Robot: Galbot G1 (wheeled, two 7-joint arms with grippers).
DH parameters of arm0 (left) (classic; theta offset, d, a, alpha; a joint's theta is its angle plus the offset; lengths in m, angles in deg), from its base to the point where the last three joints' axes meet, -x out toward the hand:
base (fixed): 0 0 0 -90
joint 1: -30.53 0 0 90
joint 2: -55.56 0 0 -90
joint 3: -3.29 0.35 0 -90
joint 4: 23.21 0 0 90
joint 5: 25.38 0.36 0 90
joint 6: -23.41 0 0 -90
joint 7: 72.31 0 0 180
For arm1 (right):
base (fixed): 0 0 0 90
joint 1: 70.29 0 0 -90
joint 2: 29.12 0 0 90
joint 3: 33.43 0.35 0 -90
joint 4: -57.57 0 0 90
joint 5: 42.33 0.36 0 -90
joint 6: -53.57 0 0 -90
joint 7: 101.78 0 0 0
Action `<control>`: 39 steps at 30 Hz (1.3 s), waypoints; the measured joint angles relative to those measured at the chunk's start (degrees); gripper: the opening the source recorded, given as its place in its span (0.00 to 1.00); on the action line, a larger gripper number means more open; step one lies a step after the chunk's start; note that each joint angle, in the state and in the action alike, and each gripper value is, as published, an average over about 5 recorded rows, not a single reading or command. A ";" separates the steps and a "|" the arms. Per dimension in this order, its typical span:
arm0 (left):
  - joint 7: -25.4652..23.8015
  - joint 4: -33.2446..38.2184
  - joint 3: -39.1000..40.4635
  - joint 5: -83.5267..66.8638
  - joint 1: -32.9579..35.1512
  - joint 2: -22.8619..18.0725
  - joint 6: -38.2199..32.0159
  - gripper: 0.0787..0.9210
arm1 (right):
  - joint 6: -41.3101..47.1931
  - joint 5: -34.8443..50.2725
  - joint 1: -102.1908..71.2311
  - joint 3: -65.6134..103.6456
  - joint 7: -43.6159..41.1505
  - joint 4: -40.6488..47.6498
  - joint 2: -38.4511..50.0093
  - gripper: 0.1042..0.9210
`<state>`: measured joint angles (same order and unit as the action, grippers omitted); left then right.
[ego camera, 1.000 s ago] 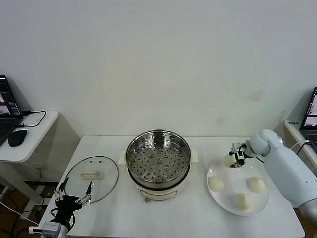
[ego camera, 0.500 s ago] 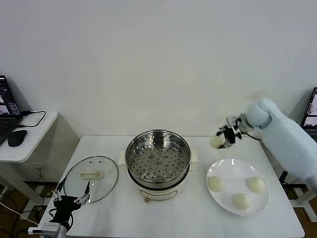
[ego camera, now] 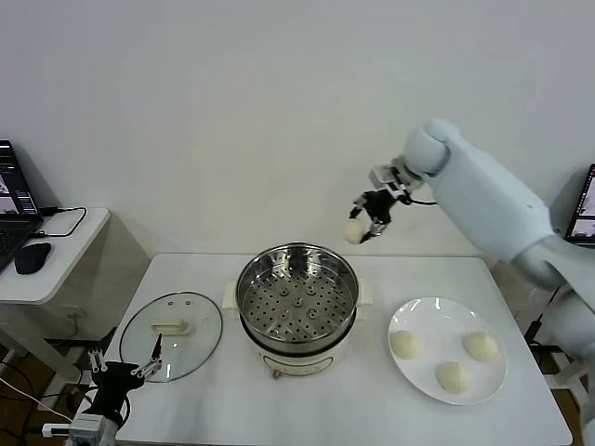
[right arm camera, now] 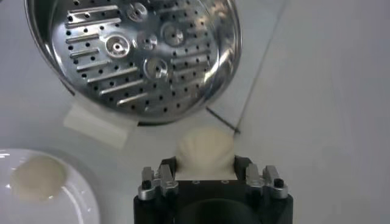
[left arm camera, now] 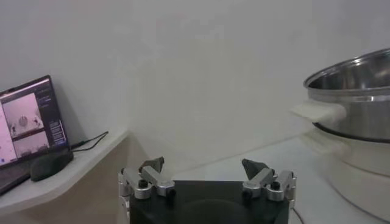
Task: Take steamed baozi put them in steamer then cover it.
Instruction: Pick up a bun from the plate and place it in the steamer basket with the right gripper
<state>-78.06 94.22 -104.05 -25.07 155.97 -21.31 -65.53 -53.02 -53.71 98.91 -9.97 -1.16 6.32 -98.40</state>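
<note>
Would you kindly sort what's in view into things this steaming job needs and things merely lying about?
Job:
- baozi held in right gripper
- three baozi on plate
- steamer
- cover

Lying about:
- laptop
- mouse
- left gripper, idle and open

Bright, even light fills your room.
You get soft shadows only, shiny glints on the steamer [ego camera: 297, 299] rim, and a blurry close-up in your right wrist view.
</note>
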 measured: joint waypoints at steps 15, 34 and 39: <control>0.02 -0.46 -0.39 1.06 1.08 -0.75 -0.01 0.88 | -20.79 -3.57 0.78 -2.92 0.70 3.59 -8.65 0.60; 0.05 0.55 -0.28 1.20 1.84 -1.57 -0.04 0.88 | -28.99 -10.53 -2.56 -5.67 4.15 4.12 -13.20 0.60; 0.06 0.51 -0.03 1.19 1.74 -1.77 -0.04 0.88 | -29.65 -13.03 -3.77 -5.47 5.44 5.60 -14.18 0.60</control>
<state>-78.00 94.73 -104.08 -23.89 157.71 -23.08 -65.57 -82.68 -66.74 95.14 -15.43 4.28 11.92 -112.58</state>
